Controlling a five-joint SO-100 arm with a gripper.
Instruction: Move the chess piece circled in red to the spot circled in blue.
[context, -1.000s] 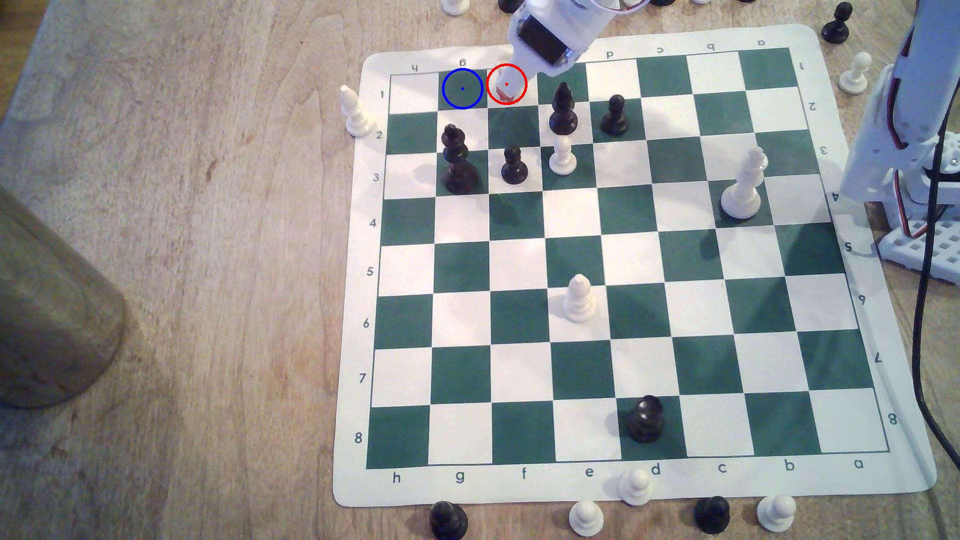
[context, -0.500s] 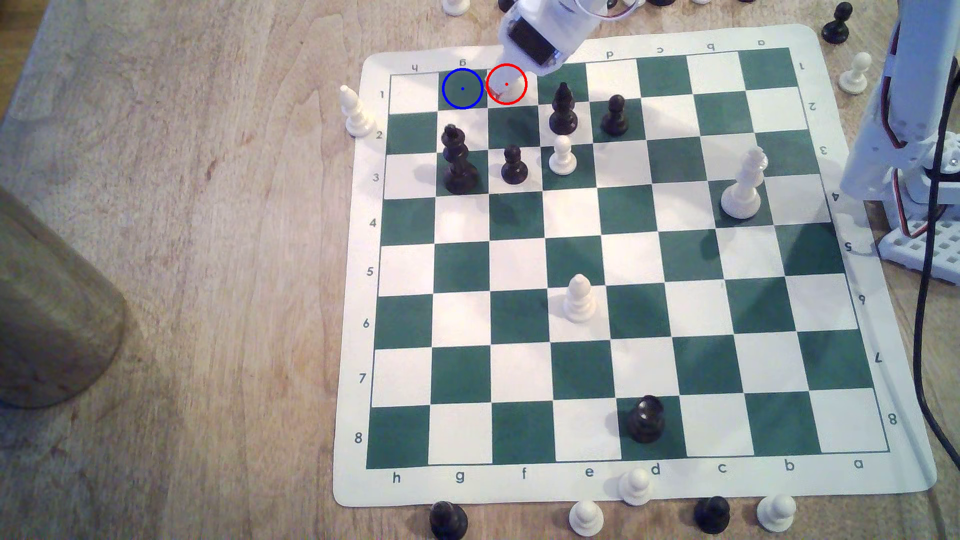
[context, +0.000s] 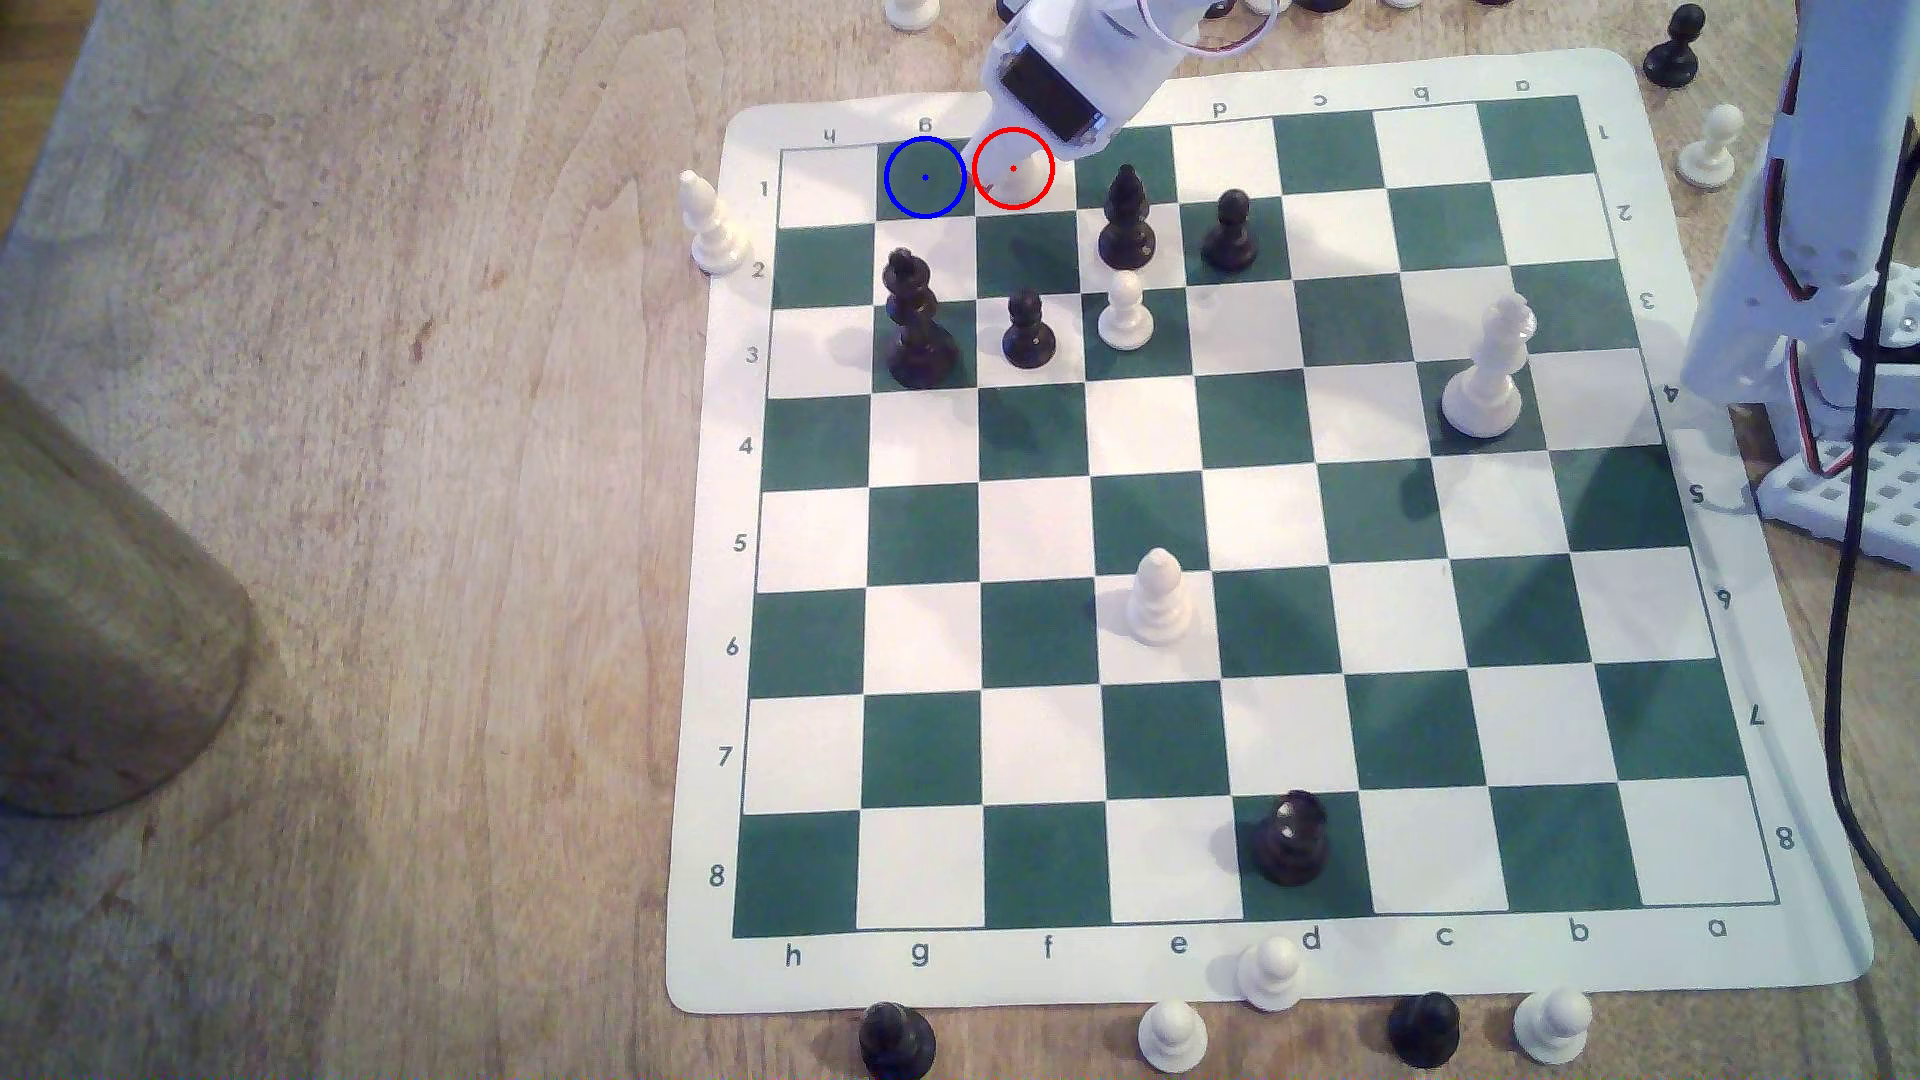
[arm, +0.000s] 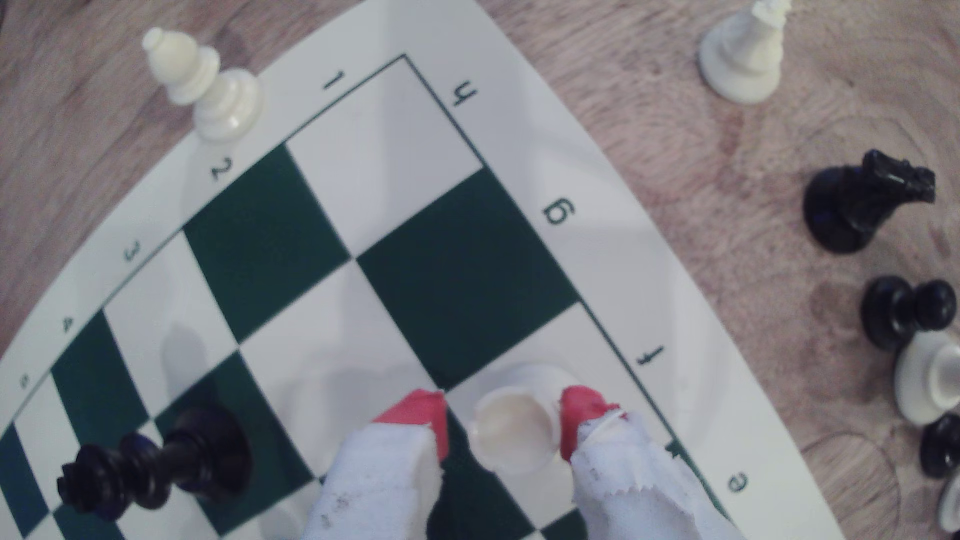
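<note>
The cream-white rook (context: 1025, 179) stands on the white square ringed in red, on the board's far row in the exterior view. In the wrist view its flat top (arm: 514, 433) lies between my red-tipped fingers. My gripper (context: 992, 177) (arm: 498, 421) is open around the rook. One finger (arm: 576, 415) rests against its side, and the other finger (arm: 421, 415) stands a small gap away. The blue-ringed dark green square (context: 925, 177) (arm: 467, 275) is bare and adjoins the rook's square on the exterior view's left.
A black king (context: 916, 322), a black pawn (context: 1029, 332), a black bishop (context: 1127, 220) and a white pawn (context: 1125, 312) stand one or two rows nearer. A white bishop (context: 712, 223) sits off the mat's left edge. Captured pieces (arm: 865, 202) lie beyond the far edge.
My gripper has slid towards the exterior view's left over the ringed square, uncovering more of the rook. The rook and the other pieces have not moved.
</note>
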